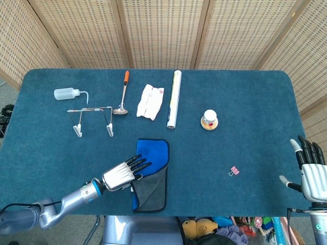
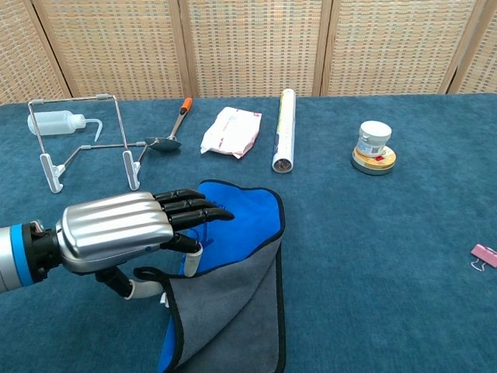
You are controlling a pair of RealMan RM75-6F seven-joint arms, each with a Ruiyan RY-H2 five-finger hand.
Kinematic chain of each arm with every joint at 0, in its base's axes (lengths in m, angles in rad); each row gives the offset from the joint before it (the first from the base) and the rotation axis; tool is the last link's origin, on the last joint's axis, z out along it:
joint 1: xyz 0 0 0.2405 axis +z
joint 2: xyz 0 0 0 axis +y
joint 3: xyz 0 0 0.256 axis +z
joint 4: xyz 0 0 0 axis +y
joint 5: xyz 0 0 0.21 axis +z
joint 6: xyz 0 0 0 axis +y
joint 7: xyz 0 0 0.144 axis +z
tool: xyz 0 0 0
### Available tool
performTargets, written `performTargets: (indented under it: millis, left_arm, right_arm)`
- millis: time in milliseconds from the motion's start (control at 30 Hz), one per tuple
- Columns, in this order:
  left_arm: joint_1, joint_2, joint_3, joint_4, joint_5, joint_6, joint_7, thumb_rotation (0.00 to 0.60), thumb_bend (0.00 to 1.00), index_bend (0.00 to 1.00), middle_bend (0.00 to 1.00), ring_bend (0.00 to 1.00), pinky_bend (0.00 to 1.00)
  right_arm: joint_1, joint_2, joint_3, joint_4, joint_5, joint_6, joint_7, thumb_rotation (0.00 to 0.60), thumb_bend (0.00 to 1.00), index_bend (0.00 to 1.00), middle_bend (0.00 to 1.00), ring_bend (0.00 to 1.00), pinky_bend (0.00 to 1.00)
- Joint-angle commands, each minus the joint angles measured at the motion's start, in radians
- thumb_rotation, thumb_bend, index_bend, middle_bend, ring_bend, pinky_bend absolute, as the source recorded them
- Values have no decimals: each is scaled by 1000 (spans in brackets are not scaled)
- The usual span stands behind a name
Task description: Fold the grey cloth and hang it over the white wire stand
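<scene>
The cloth (image 1: 153,173) lies near the table's front edge, folded with its grey face, which shows at the front, over the blue one. My left hand (image 1: 122,174) hovers over the cloth's left edge, fingers (image 2: 194,210) stretched flat across the blue part. Its thumb sits low beside the cloth's black hem, and I see nothing held in the hand. The white wire stand (image 1: 92,120) stands upright at the back left (image 2: 85,140), well apart from the hand. My right hand (image 1: 311,171) is at the front right corner, fingers spread, holding nothing.
Along the back lie a squeeze bottle (image 1: 66,93), an orange-handled spoon (image 1: 122,97), a white packet (image 1: 150,101) and a white roll (image 1: 174,99). A small jar on a tape ring (image 1: 209,120) stands right of centre. A pink clip (image 1: 234,171) lies at the front right.
</scene>
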Motion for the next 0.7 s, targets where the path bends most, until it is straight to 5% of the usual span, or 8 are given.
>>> performTargets:
  millis: [33,700]
  left_arm:
    - [0,-1,0,-1,-1,-1,-4,600,351,472,0,0,0]
    - [-37,-35,-28,-18,60,38,42,600,408,598,0,0,0]
  right_arm:
    - [0,1,0,-1,-1,-1,2,600,0,0,0,0,0]
    - [0,7,-1,-4,-1,-2,15,600,0,0,0,0,0]
